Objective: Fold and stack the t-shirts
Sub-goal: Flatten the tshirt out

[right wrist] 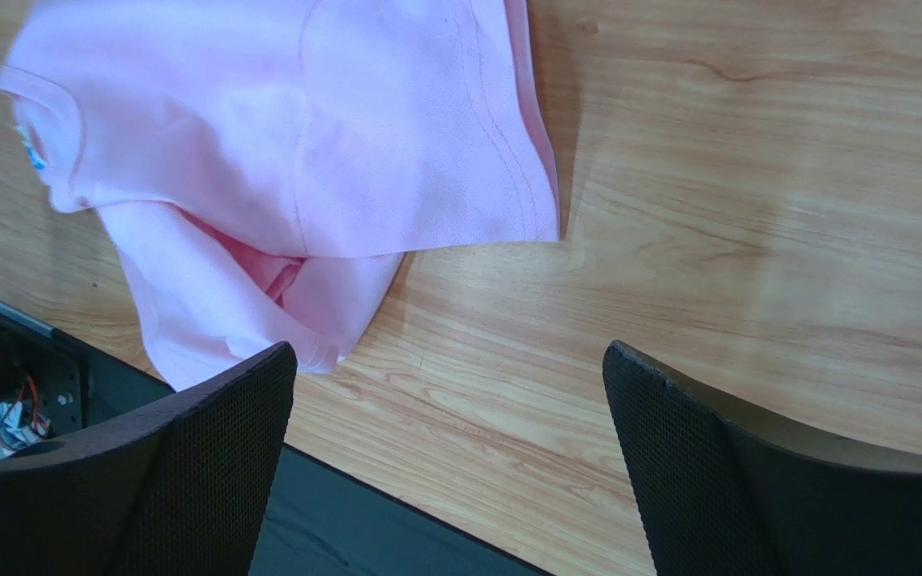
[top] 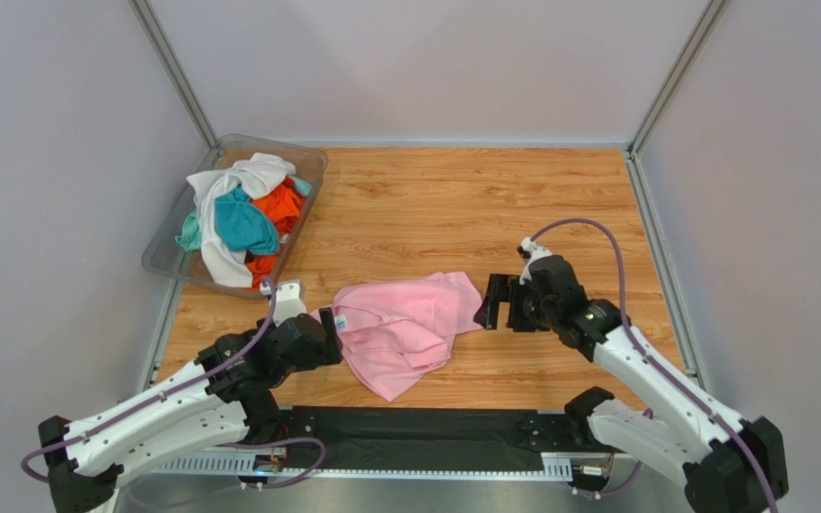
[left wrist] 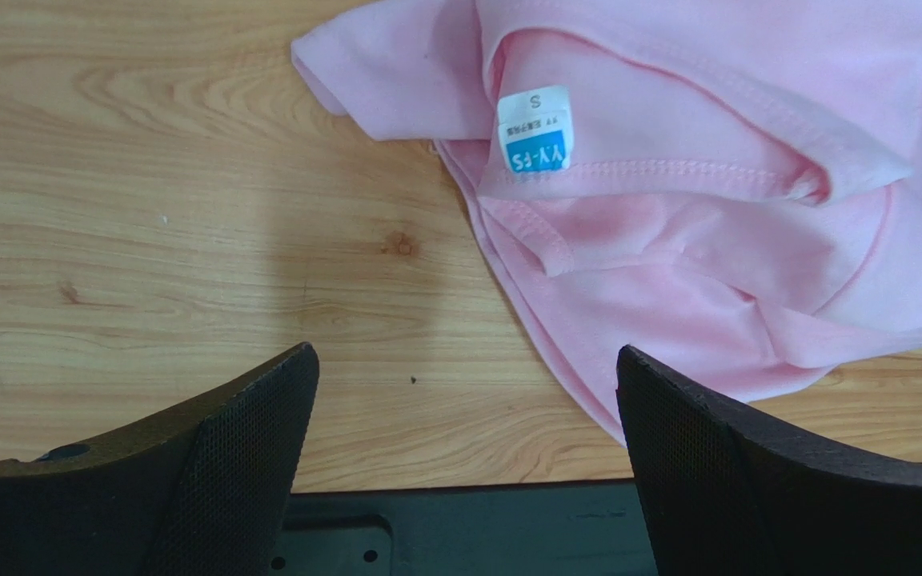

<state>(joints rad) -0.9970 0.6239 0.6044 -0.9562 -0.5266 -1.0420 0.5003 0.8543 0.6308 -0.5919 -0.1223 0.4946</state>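
Observation:
A light pink t-shirt (top: 409, 326) lies crumpled on the wooden table near the front middle. In the left wrist view the pink shirt (left wrist: 718, 228) shows its neck label up. It also shows in the right wrist view (right wrist: 298, 156). My left gripper (top: 329, 324) is open and empty at the shirt's left edge. My right gripper (top: 495, 302) is open and empty just right of the shirt. White (top: 249, 176), teal (top: 241, 224) and orange (top: 279, 203) t-shirts lie heaped in the clear plastic bin.
The clear plastic bin (top: 163, 251) stands at the back left of the table. A black strip (top: 415, 438) runs along the table's near edge between the arm bases. Grey walls enclose the table on three sides.

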